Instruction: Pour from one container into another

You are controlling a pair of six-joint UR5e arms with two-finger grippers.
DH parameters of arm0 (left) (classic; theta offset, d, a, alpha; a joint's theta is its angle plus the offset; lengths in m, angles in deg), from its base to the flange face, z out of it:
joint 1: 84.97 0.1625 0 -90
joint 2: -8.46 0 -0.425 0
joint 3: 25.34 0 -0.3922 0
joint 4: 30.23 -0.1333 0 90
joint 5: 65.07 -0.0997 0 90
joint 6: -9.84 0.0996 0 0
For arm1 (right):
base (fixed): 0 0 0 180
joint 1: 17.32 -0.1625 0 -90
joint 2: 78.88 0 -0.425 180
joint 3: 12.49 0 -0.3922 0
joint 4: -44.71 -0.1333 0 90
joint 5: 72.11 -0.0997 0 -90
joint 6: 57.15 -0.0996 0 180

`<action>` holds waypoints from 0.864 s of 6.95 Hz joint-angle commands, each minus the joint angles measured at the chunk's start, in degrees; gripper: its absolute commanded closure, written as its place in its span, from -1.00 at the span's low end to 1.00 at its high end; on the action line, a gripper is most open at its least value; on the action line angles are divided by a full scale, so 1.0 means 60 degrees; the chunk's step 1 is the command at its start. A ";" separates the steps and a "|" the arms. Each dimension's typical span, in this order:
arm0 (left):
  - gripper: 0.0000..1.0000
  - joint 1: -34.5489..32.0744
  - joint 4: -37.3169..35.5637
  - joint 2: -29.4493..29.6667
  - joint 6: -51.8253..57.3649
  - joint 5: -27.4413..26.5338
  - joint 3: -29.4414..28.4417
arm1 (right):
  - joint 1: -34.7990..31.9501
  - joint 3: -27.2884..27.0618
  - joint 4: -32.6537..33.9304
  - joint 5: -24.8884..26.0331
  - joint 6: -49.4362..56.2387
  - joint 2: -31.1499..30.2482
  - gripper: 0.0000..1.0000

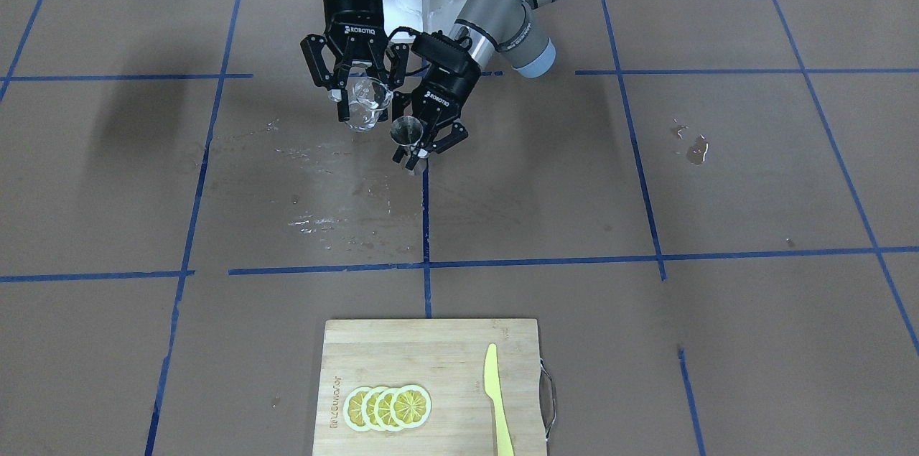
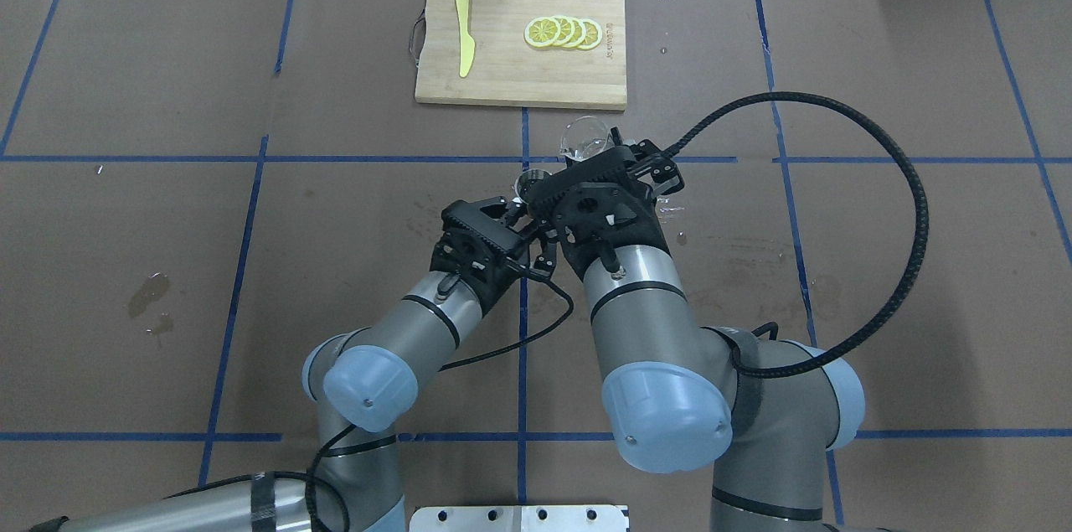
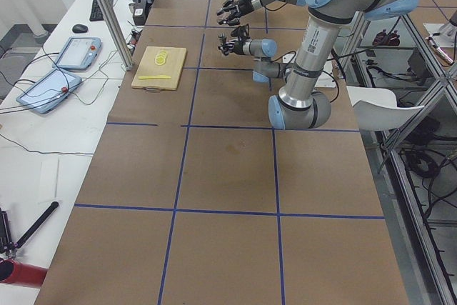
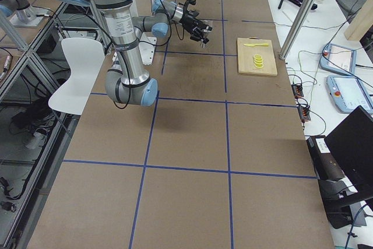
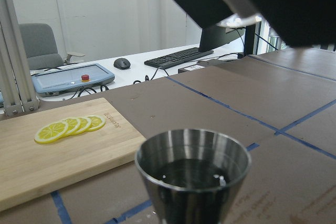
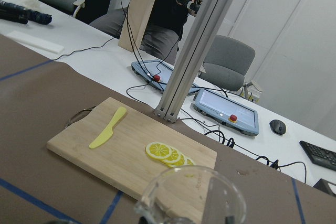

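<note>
My right gripper [image 1: 361, 93] is shut on the clear glass cup [image 1: 367, 105], held in the air; its rim also shows at the bottom of the right wrist view [image 6: 191, 195]. Close beside it and slightly lower, my left gripper [image 1: 418, 145] is shut on the silver jigger [image 1: 406, 131], upright above the table. In the left wrist view the jigger [image 5: 192, 171] has clear liquid in its upper cone. From overhead the cup [image 2: 584, 138] sits just right of the jigger [image 2: 531, 178], both ahead of the crossed wrists. The cup leans a little toward the jigger.
A wooden cutting board [image 1: 402, 348] with lemon slices [image 1: 388, 407] and a yellow knife [image 1: 497, 398] lies at the table's far edge. Wet splashes [image 1: 323, 219] mark the brown paper under the grippers, and another puddle [image 1: 695, 151] lies to the robot's left.
</note>
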 commanded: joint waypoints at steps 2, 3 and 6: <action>1.00 -0.0432 0.0678 -0.2493 -0.0851 -0.0168 0.1622 | -0.0240 -0.0028 -0.1248 -0.0204 -0.2217 -0.1382 1.00; 1.00 -0.0505 0.1204 -0.3589 -0.1207 -0.0228 0.1797 | -0.0372 -0.0072 -0.1248 -0.0262 -0.2238 -0.1761 1.00; 1.00 -0.0506 0.4465 -0.7502 -0.1356 -0.0577 0.1728 | -0.0798 -0.0263 -0.1233 -0.1008 -0.2238 -0.1926 1.00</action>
